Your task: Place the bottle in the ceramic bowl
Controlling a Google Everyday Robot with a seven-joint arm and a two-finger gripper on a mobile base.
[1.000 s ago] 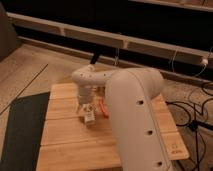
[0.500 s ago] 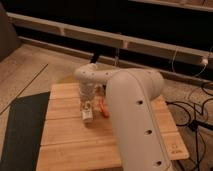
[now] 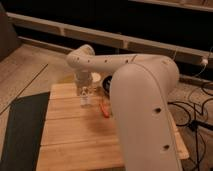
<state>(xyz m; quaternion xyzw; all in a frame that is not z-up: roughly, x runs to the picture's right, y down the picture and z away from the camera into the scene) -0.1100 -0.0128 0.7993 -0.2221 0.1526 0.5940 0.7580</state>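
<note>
My gripper (image 3: 85, 95) hangs down over the far left part of the wooden table (image 3: 75, 135), at the end of the white arm that fills the right of the camera view. Its fingers are shut on the small cream-white bottle (image 3: 86, 101), which stands upright at the fingertips, well above the tabletop. The ceramic bowl (image 3: 106, 83) is dark and round and sits just right of the gripper. The arm hides most of it.
A round cream cup (image 3: 95, 78) stands behind the gripper, beside the bowl. A small orange object (image 3: 104, 109) lies on the wood right of the bottle. A dark mat (image 3: 22, 130) borders the table's left side. Cables (image 3: 192, 112) run across the floor at right.
The fingers have closed around the bottle. The gripper and bottle have risen and moved toward the table's far edge.
</note>
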